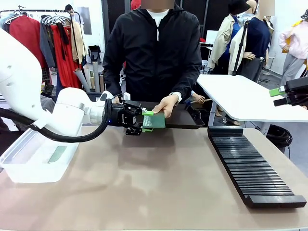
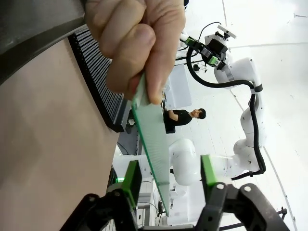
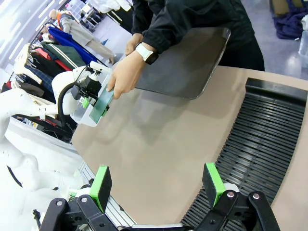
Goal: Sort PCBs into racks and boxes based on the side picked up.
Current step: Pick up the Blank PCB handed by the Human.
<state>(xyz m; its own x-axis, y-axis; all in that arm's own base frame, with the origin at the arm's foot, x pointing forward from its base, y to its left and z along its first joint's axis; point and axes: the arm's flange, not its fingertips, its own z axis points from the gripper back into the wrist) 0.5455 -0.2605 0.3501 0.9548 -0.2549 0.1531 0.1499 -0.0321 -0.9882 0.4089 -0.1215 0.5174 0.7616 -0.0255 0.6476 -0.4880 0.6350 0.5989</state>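
Green and thin, the PCB (image 2: 151, 134) stands edge-on inside my left claw (image 2: 169, 175). It hangs from the person's hand (image 2: 134, 43), pinched at its top edge between thumb and fingers. The claw is spread, one pad on either face of the board with a gap on both sides, and the board sits nearer one pad. I am not gripping it.

Around the left claw:
- A dark tray (image 1: 185, 118) lies just beyond the fingertips at the table's far edge. The person's hand is directly ahead of my fingers, over the tray's near rim.
- A clear tub (image 1: 33, 161) sits back beside my forearm at the table's left edge, with one green board (image 1: 57, 154) lying flat inside.
- A black slotted rack (image 1: 250, 168) lies well apart on the claw's other side, running along the table's right edge.

Room to move: tan tabletop (image 1: 144, 192) lies open beneath the claw, between tub and rack, down to the near edge.

My right claw (image 3: 156, 185) is spread wide with nothing in it. It is up off the table with the rack below and ahead, well apart from the board.
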